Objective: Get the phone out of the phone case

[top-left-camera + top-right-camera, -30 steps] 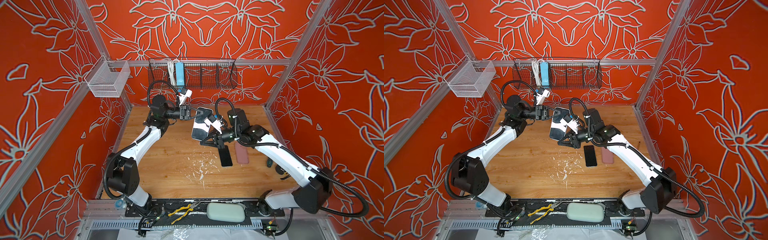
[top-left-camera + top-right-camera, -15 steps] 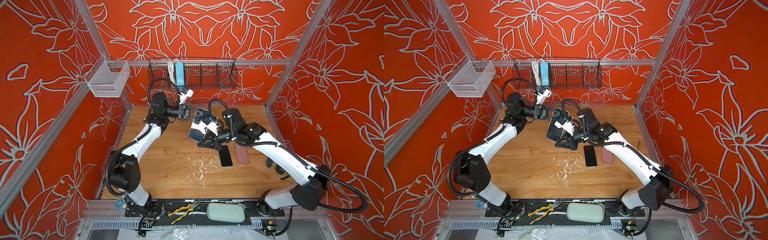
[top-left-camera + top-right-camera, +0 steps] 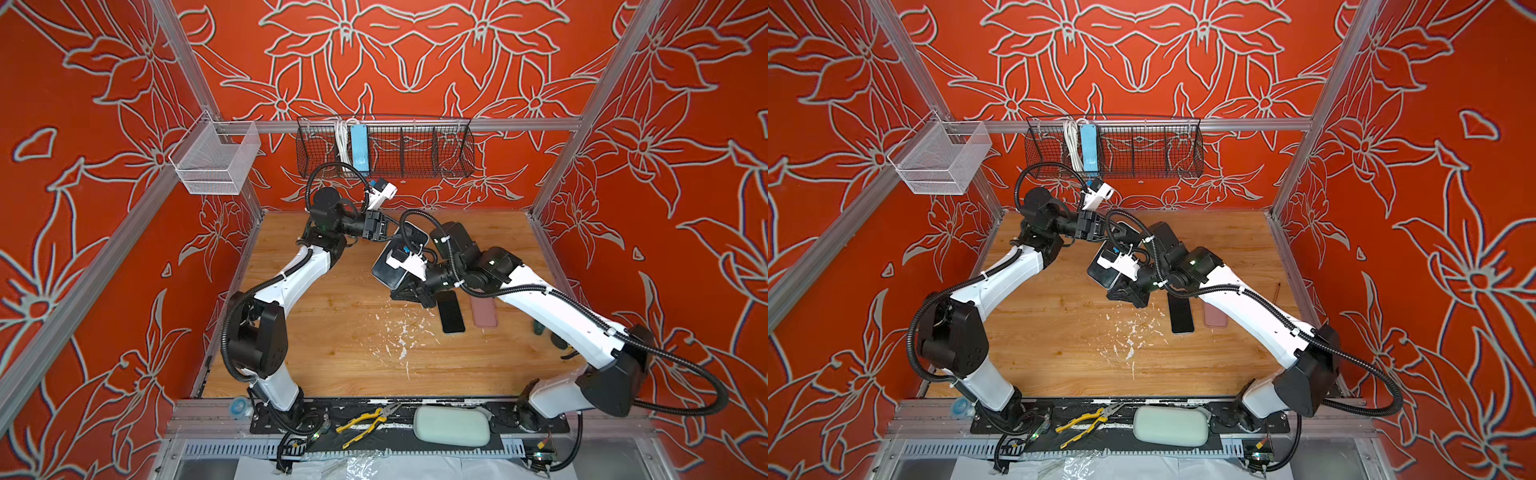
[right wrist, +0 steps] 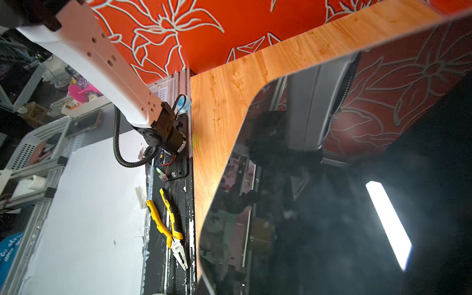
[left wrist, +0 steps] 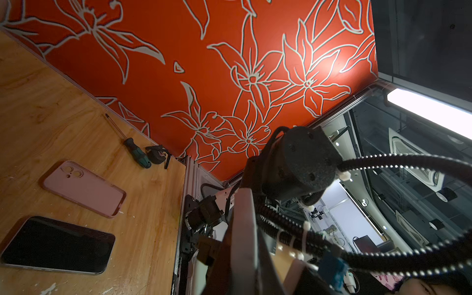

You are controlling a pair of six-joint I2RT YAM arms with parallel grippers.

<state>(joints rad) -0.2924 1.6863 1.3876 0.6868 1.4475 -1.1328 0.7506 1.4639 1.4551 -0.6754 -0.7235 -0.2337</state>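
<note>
Left arm (image 3: 299, 274) stretched from its base toward the back middle, wrist level; left claw (image 3: 390, 233) pinched shut. Right arm (image 3: 552, 316) angled in from the right, wrist bent; right claw (image 3: 401, 293) closed tight, pointing left, just in front of left claw.

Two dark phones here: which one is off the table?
The raised phone, tilted between the left claw and right claw. The other phone lies flat on the table beside the pink case.

The lower end of the held phone (image 3: 386, 272) has swung leftward and frontward (a small shift). The right gripper (image 3: 405, 291) moved with it, closing slightly tighter.
</note>
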